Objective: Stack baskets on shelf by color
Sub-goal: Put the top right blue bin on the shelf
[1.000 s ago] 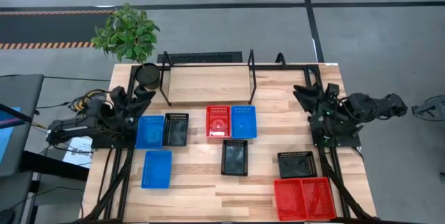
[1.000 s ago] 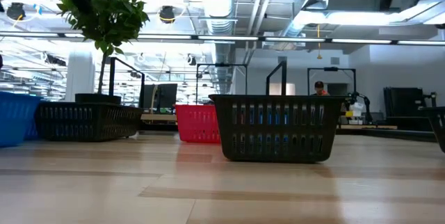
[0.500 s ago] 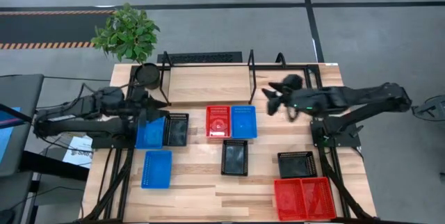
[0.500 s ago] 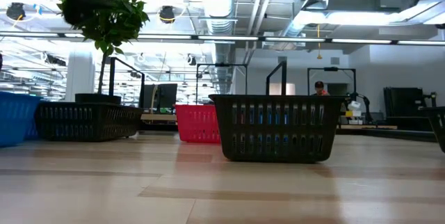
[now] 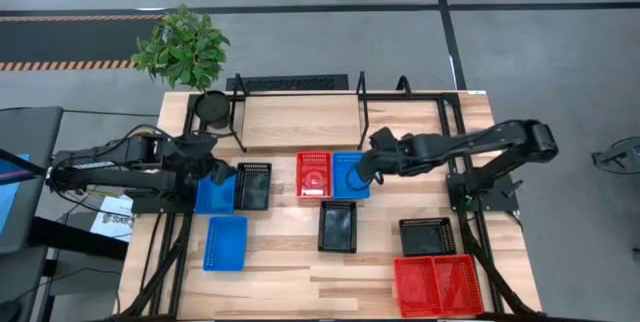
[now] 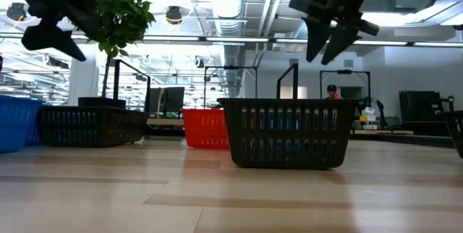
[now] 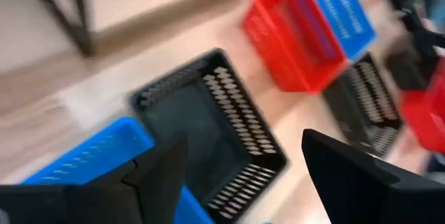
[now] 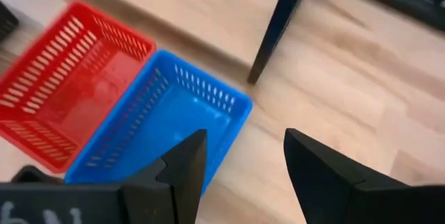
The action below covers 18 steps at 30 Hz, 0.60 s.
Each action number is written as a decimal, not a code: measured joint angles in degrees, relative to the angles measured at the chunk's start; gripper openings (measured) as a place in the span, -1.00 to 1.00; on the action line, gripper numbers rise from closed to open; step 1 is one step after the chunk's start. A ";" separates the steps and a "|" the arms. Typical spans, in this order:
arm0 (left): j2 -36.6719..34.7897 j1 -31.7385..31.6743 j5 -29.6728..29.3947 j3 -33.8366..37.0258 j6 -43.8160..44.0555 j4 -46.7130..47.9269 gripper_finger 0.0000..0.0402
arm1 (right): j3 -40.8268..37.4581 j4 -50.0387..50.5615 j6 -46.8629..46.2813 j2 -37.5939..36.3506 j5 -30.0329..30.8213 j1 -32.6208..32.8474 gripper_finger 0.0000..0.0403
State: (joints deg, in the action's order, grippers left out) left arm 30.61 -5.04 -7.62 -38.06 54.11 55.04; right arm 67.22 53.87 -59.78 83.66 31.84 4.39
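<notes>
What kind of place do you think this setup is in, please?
Probably a robotics lab or industrial workspace: exposed ceiling ducts overhead, striped hazard tape on the grey floor, and more workbenches beyond the table.

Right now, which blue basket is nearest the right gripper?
The blue basket touching the red basket, below the right gripper; the other two lie by the left arm.

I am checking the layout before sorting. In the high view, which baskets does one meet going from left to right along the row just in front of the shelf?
blue basket → black basket → red basket → blue basket beside the red one, with the right gripper above its right edge.
</notes>
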 joint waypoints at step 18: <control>-0.02 0.02 0.41 0.00 -2.65 -3.56 0.34 | -1.43 -1.51 -8.07 11.34 -8.94 -2.69 0.06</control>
State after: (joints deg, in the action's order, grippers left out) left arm 30.59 -5.02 -7.21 -38.06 51.46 51.48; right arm 65.79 52.35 -67.85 95.00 22.91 1.71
